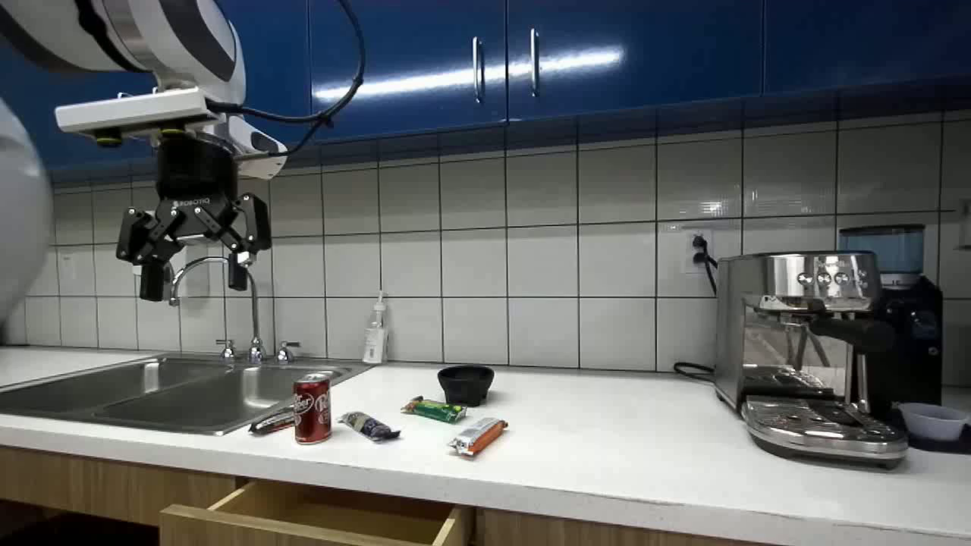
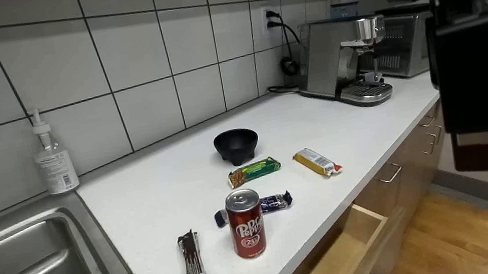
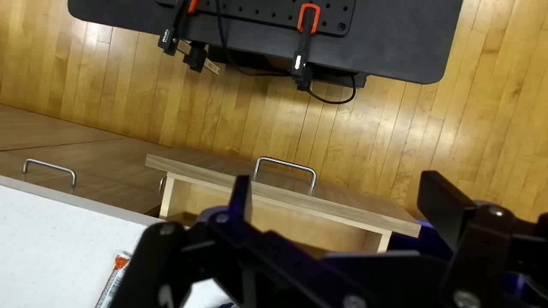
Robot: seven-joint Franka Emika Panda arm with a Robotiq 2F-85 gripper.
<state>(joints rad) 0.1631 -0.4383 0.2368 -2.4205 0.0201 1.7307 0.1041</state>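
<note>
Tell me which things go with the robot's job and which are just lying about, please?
Probably the job:
the jaws, open and empty
the pulled-out drawer, seen between them in the wrist view

Seem to be just lying about, with the jaws touching none of them:
soda can
four snack bars
black bowl
pump bottle
coffee machine
</note>
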